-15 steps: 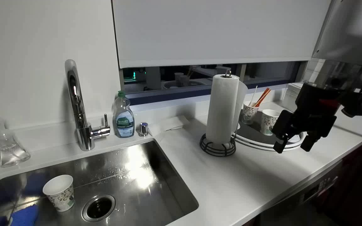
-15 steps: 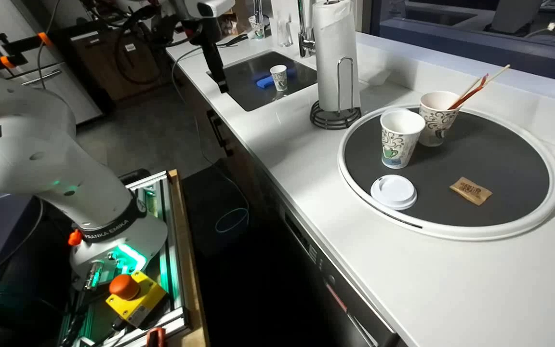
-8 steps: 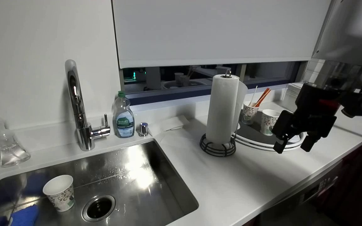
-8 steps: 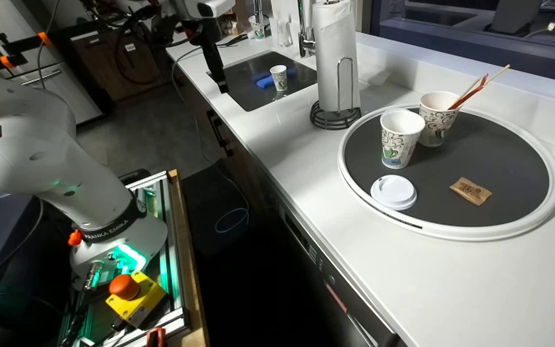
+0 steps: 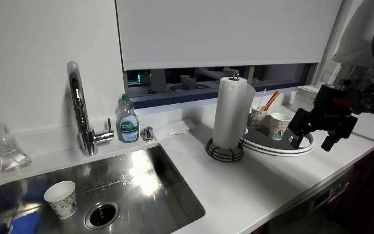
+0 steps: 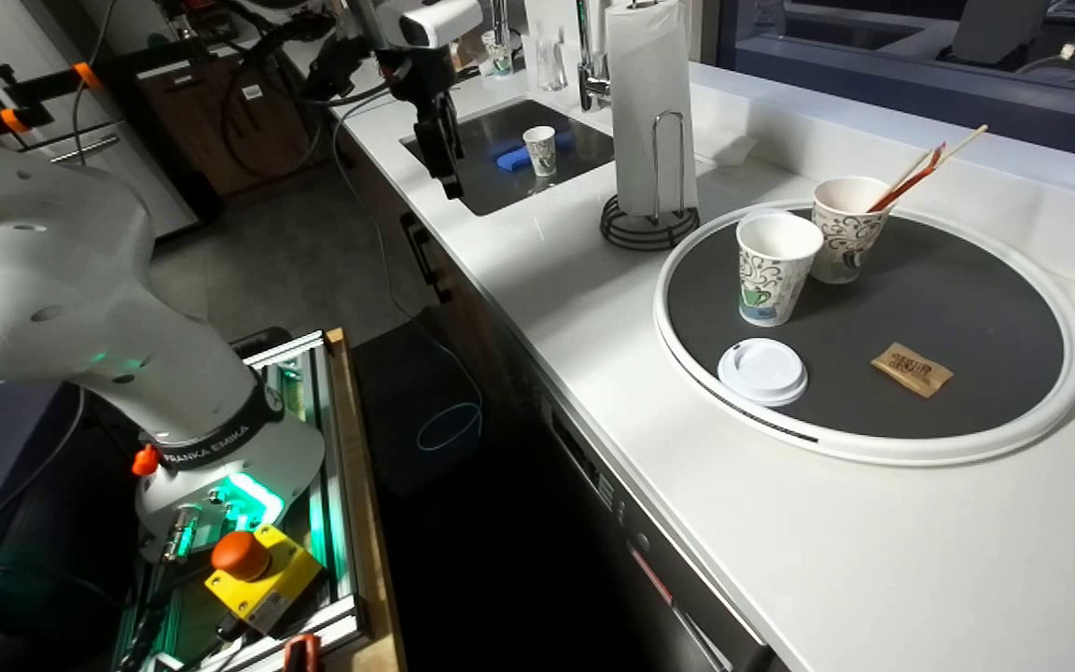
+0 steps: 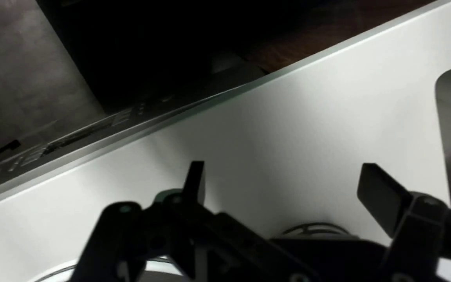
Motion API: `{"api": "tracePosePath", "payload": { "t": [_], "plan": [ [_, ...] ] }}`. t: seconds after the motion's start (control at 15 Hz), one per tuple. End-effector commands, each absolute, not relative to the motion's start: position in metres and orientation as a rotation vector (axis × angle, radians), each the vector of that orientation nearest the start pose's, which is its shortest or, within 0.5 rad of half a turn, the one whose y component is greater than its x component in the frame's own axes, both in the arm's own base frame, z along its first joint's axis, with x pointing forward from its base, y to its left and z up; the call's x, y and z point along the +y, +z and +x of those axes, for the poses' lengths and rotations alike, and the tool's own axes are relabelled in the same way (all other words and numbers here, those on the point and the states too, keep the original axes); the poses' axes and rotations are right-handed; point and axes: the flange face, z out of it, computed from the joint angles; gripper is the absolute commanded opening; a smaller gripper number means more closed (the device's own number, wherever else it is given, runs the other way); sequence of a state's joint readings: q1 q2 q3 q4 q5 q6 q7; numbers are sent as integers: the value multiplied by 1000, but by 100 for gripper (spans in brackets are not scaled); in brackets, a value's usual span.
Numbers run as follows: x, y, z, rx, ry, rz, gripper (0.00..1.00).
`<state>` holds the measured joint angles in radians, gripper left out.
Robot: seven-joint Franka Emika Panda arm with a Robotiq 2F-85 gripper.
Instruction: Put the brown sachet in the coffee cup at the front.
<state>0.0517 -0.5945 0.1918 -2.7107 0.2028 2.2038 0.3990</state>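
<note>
Low in the wrist view, my fingers (image 7: 382,197) stand spread. In an exterior view, at right, the sachet (image 6: 912,371) lies flat on the tray (image 6: 985,308); pinching high I could miss, sweeping low topple the cup (image 6: 774,280) beyond.

White worktop (image 6: 995,551), round dark-grey white-rimmed tray (image 6: 976,289) towards its back edge, round black wire paper-towel stand (image 6: 649,239) between front and back edges, clear green-capped soap bottle (image 5: 128,125) at the back edge

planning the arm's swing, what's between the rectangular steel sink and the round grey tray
White countertop bearing a white paper towel roll on a black wire stand; both exterior views show this.
</note>
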Motion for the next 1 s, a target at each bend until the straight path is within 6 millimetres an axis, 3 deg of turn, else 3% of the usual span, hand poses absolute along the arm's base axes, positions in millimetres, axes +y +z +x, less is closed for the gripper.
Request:
{"api": "tracePosePath", "payload": {
  "t": [0.0,0.2,0.33,0.47,0.67,0.93],
  "plan": [
    [34,393,355,754,-115,-2984,100],
    [-20,389,360,1000,-104,-2888,100],
    [-43,388,357,1120,-69,-2807,100],
    [-41,392,358,1060,-76,-2840,100],
    [-53,390,363,1124,-88,-2806,100],
    [-120,390,386,1144,-257,-2858,100]
  ]
}}
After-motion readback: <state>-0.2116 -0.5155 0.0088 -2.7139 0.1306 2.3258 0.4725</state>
